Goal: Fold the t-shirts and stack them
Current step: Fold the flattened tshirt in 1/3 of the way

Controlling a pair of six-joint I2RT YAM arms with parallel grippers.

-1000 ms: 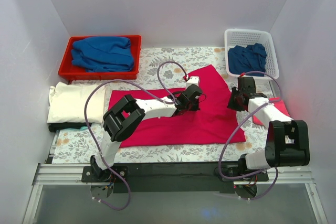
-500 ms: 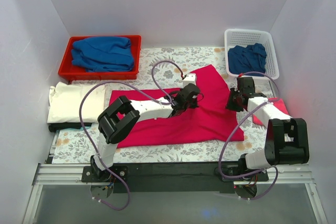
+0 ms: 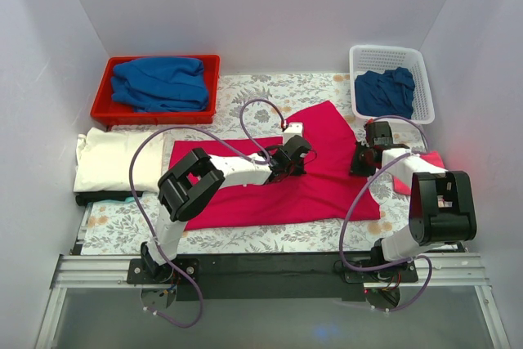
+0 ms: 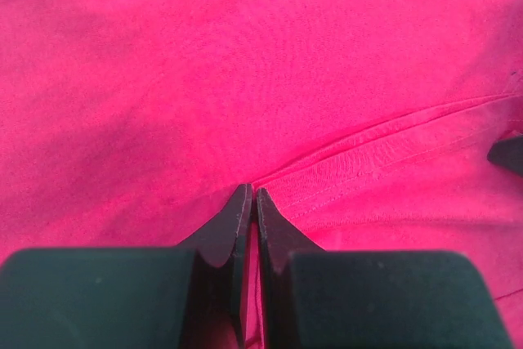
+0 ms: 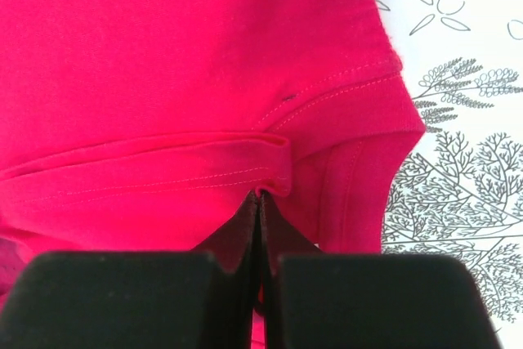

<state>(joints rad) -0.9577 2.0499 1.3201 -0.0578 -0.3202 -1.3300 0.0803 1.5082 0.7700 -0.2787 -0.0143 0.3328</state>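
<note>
The crimson t-shirt point(image 3: 245, 202) is spread over the middle of the floral cloth point(image 3: 122, 226), its long axis running left to right. Near its centre a raised crease is pinched by the closed left gripper point(image 4: 249, 196). Further right, a folded edge beside a stitched seam is clamped in the shut right gripper point(image 5: 260, 199), judged nearer the shirt's right border.

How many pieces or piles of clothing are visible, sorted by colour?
Blue piles: 2, in the red bin and the white basket
Crimson shirt: 1
Cream pile: 1
Pink piece, partly hidden: 1
Total: 5
</note>
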